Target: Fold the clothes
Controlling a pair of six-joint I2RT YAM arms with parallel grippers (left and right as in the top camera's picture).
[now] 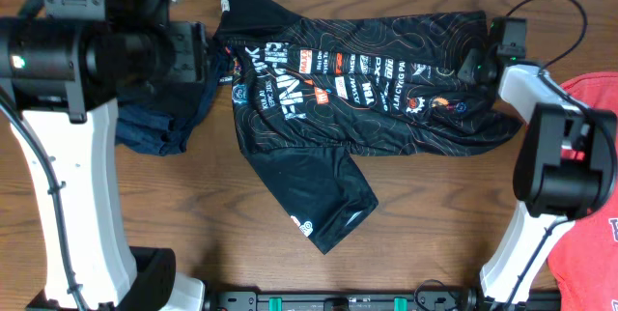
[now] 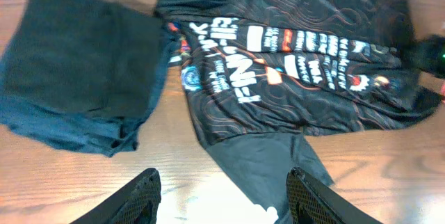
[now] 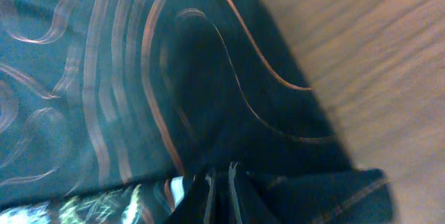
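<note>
Right gripper (image 3: 220,184): clenched, with a bunched fold of the black jersey (image 1: 367,89) pinched between the fingertips.
Grasp location: the jersey's end nearest the right arm, on the edge farthest from the collar.
Jersey position: spread mostly flat on the table (image 1: 435,234), at its centre, between the two arms.
Long axis: runs across the table from arm to arm, with the lettered collar end toward the left arm and the held end toward the right arm.
Loose sleeve (image 1: 319,200): splays off the long axis toward the arm bases and is not yet folded in.
Left gripper (image 2: 226,197): released, jaws spread with nothing between them; it hangs above the table and looks down on the collar end and the sleeve.
Nearer arm: right for the held end; left for the collar end and the sleeve.
Coming move (judgement): let go of the held end.
Navy folded garment (image 2: 76,64): just beside the collar end; it appears to touch it.
Coral-red T-shirt (image 1: 589,214): beyond the right arm, apart from the jersey.
</note>
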